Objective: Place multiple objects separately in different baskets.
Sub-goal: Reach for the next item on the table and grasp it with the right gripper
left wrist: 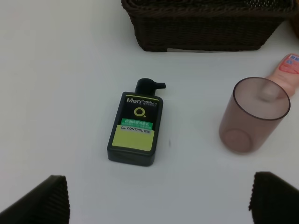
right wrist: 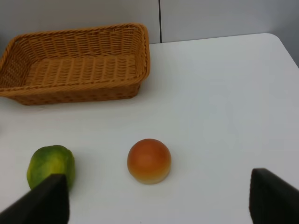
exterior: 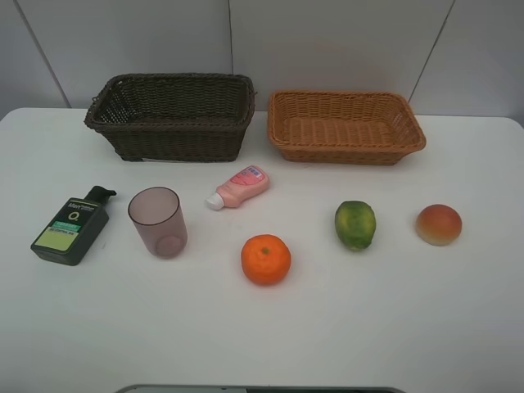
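Pump bottle [left wrist: 135,128] lies flat on the table [exterior: 262,344] just ahead of the left pincer [left wrist: 154,200], label up. Its pump head points away toward the dark basket [left wrist: 205,23], which stands farther ahead. That pincer hangs over the table with its fingers spread wide and nothing in its hold. Ahead of its right finger the cup [left wrist: 254,116] stands upright, apart from the pump bottle. The pink bottle [left wrist: 286,70] lies on its side just beyond the cup, between the cup and the dark basket.

The right pincer [right wrist: 158,199] is also open, fingers well apart and gripping nothing. The peach [right wrist: 149,160] sits near, straight ahead and about midway between its fingers. The green fruit [right wrist: 50,164] lies ahead of its left finger, partly hidden by it and apart from the peach. The tan basket [right wrist: 74,65] stands well beyond both, toward that same side.

The orange [exterior: 265,259] rests between the cup and the green fruit in the high view. Its place relative to either pincer cannot be told.
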`<state>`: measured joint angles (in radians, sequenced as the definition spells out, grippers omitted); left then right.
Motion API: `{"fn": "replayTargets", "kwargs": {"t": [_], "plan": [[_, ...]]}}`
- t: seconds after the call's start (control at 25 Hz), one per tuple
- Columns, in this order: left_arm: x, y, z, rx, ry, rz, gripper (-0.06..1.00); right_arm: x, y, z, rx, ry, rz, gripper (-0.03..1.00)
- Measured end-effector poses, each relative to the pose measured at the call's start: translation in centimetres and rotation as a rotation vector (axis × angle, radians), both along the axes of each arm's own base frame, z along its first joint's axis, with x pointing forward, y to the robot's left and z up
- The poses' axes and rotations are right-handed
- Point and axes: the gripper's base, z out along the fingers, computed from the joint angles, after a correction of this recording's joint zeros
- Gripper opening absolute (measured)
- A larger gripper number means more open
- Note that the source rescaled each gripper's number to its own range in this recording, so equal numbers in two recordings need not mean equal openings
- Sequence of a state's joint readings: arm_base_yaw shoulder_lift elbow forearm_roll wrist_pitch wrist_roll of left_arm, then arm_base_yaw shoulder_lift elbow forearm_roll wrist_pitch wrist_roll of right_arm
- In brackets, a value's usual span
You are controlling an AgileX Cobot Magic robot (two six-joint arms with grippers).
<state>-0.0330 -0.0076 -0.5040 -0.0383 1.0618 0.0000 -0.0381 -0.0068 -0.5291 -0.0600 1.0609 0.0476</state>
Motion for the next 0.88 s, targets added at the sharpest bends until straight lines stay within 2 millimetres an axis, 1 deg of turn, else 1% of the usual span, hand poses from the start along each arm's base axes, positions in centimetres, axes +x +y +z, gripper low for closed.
{"fn": "replayTargets", "kwargs": {"t": [0.52,0.6,0.72,0.88], "plan": [[0.0,0.0,0.0,0.0,0.0,0.0,0.99,0.0,0.0,0.0,0.0,0.0,0.0,0.6],[0.0,0.0,0.0,0.0,0.0,0.0,0.99,0.4,0.0,0.0,0.001,0.026,0.0,0.6],[0.0,0.0,0.0,0.0,0.0,0.0,0.99,2.2,-0.1,0.0,0.002,0.137,-0.002,0.6],[0.0,0.0,0.0,0.0,0.0,0.0,0.99,6.2,-0.2,-0.5,0.016,0.359,0.002,0.6]]}}
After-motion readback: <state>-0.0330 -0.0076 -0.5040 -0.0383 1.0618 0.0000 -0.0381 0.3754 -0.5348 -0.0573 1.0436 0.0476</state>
